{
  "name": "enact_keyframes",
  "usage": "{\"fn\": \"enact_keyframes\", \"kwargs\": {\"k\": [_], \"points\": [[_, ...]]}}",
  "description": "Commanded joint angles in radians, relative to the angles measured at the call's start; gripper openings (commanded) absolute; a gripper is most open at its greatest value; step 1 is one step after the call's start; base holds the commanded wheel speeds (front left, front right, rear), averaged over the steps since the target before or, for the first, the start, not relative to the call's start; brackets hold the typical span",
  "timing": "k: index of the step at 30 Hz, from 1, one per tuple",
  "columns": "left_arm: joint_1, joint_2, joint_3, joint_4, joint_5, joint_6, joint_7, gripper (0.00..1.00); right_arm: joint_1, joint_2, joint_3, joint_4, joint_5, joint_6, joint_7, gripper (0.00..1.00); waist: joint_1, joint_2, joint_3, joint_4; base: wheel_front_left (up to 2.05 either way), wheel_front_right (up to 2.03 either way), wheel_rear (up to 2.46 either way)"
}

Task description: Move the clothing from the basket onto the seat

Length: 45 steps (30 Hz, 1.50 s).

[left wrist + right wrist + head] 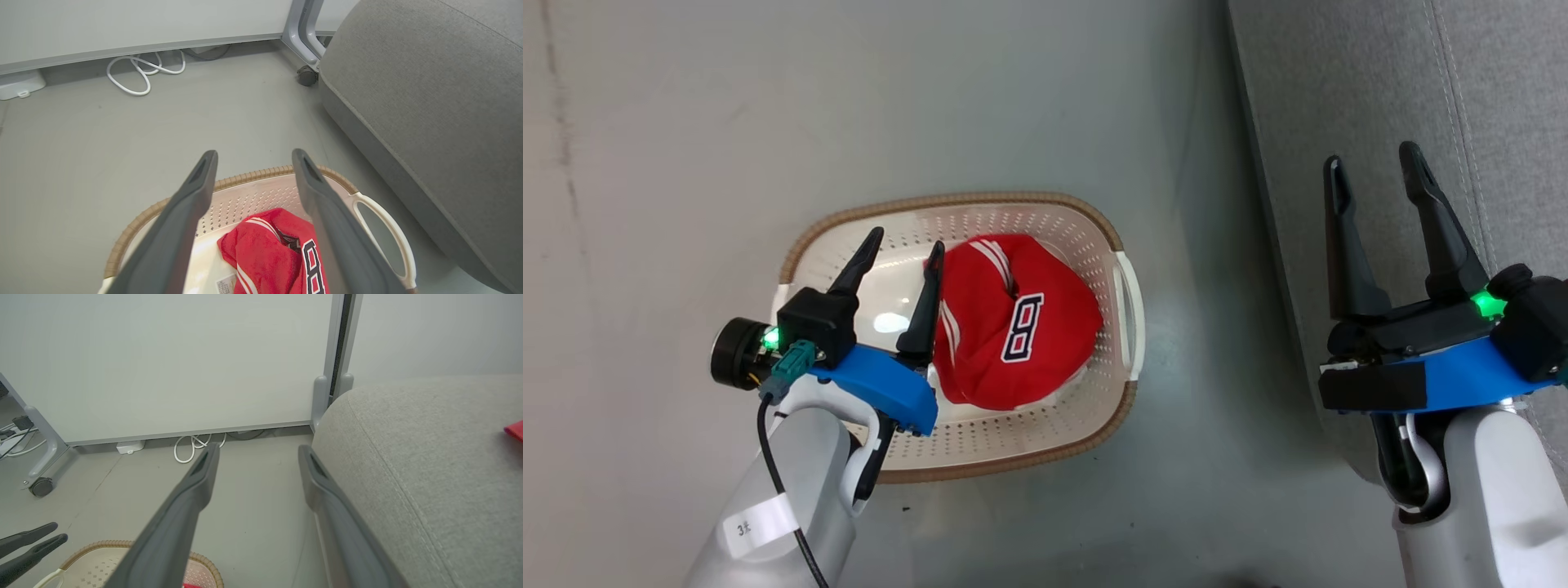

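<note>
Hovering above the basket with an empty left gripper.
In the middle of the head view the left gripper [907,239] hangs over the basket [947,202], jaws parted and holding nothing. The red jersey [1013,322] lies crumpled inside, letter B up. At right, the right gripper [1372,158], jaws wide and empty, is above the edge of the couch seat [1339,82].

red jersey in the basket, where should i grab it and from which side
Probably pinch the striped fold on the left edge of the red jersey, coming down from above with the left tool, which hangs open beside it over the basket. The cloth is crumpled into a hump there, giving a ridge to pinch.
</note>
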Motion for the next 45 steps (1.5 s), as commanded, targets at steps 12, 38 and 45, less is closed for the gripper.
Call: {"fn": "enact_keyframes", "kwargs": {"k": [12,38,45], "points": [[-0.137,0.076,-0.178,0.232,-0.079,-0.002,-0.005,1.0,-0.066,0.001,0.106,0.057,0.081,0.0,-0.076,1.0,-0.0004,0.0,0.205,-0.18,0.0,0.0,0.0],[-0.303,0.098,-0.228,0.572,-0.194,0.006,0.121,0.0,-0.083,0.001,0.239,0.062,0.201,0.0,-0.105,1.0,-0.0004,0.0,0.32,-0.277,0.0,0.0,0.0],[-0.31,0.085,-0.246,0.59,-0.213,0.0,0.131,0.0,-0.094,0.001,0.237,0.063,0.2,0.0,-0.105,1.0,-0.0004,0.0,0.315,-0.276,0.0,0.0,0.0]]}}
